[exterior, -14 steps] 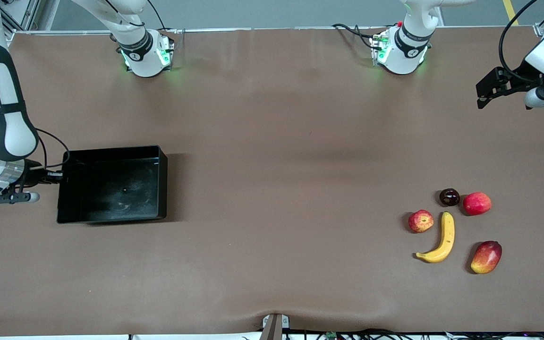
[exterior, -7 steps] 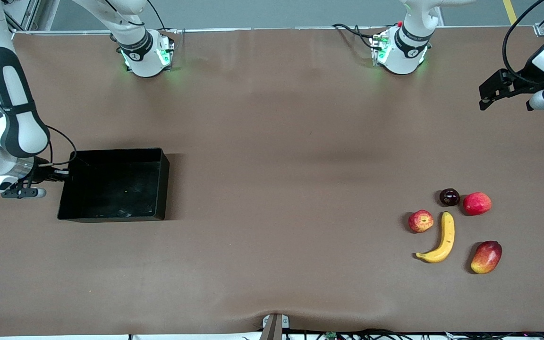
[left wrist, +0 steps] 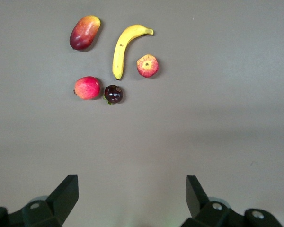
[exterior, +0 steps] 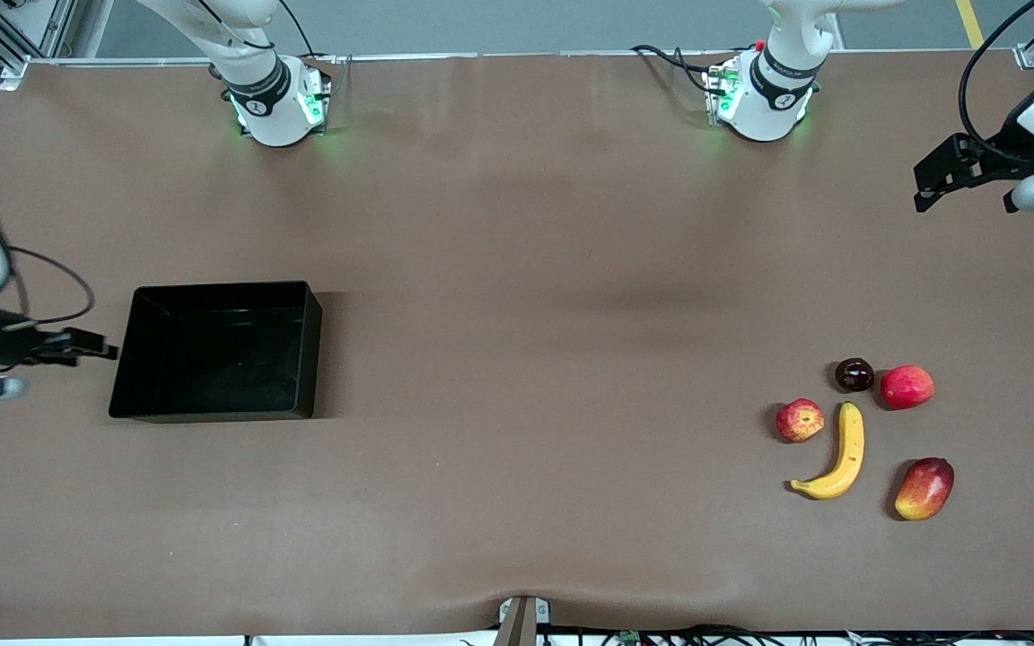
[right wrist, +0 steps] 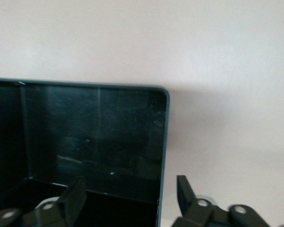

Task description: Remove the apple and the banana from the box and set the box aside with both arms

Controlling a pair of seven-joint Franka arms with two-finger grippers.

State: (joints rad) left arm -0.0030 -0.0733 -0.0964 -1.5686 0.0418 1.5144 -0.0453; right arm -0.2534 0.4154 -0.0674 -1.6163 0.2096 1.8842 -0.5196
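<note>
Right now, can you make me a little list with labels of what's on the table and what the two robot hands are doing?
box: black box, nothing inside, toward the right arm's end of the table
banana: yellow banana, lying among the other fruits toward the left arm's end
apple: streaky red apple beside the banana
other fruits: dark plum, red apple, red-yellow mango
right gripper: right gripper open, just off the box's end wall, holding nothing
left gripper: left gripper open, up over bare table, holding nothing
</note>
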